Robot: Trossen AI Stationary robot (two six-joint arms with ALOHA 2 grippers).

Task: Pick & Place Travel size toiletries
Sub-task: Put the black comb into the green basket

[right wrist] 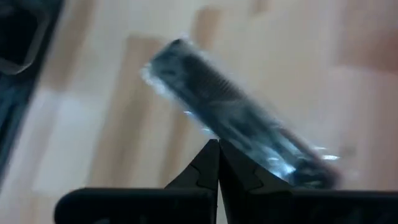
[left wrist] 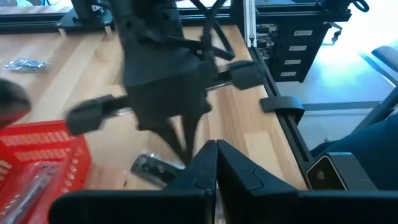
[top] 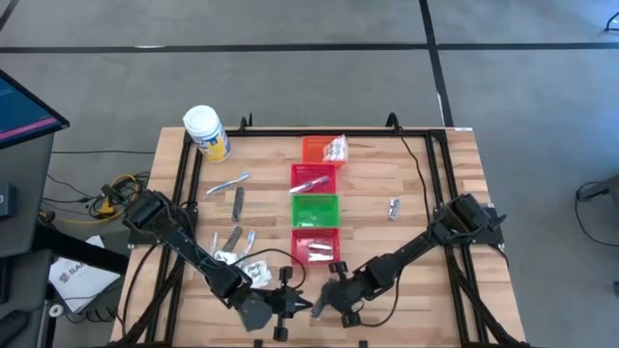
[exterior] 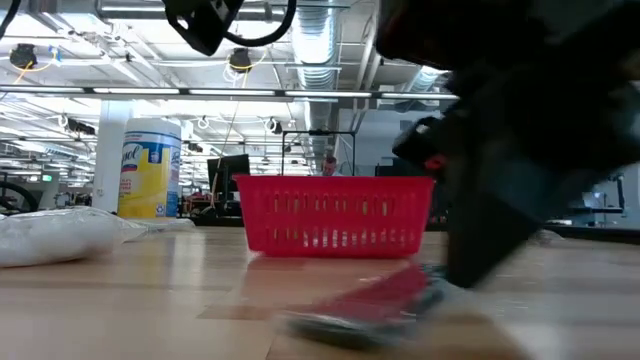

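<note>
A dark flat strip in clear wrap (right wrist: 230,115) lies on the wooden table near its front edge, also seen in the left wrist view (left wrist: 152,168). My right gripper (right wrist: 216,149) points steeply down, shut, its tips at the strip's side. My left gripper (left wrist: 216,149) is shut and holds nothing, close beside the right gripper (left wrist: 185,148) at the front middle (top: 290,303). Clear sachets (top: 237,259), a toothbrush (top: 228,183), another dark strip (top: 238,201) and a small silvery item (top: 394,207) lie loose on the table. My right gripper has its shut fingertips (right wrist: 211,163) right at the long side of the wrapped strip, coming from above at a slant. The view is blurred, and I cannot tell whether they touch it. The strip lies flat on the table.
A column of mesh baskets runs down the table's middle: orange (top: 311,147), red (top: 314,179), green (top: 315,210), red (top: 316,245). The white jar with the yellow label (top: 206,132) stands far left. A black frame rail (top: 290,132) borders the table.
</note>
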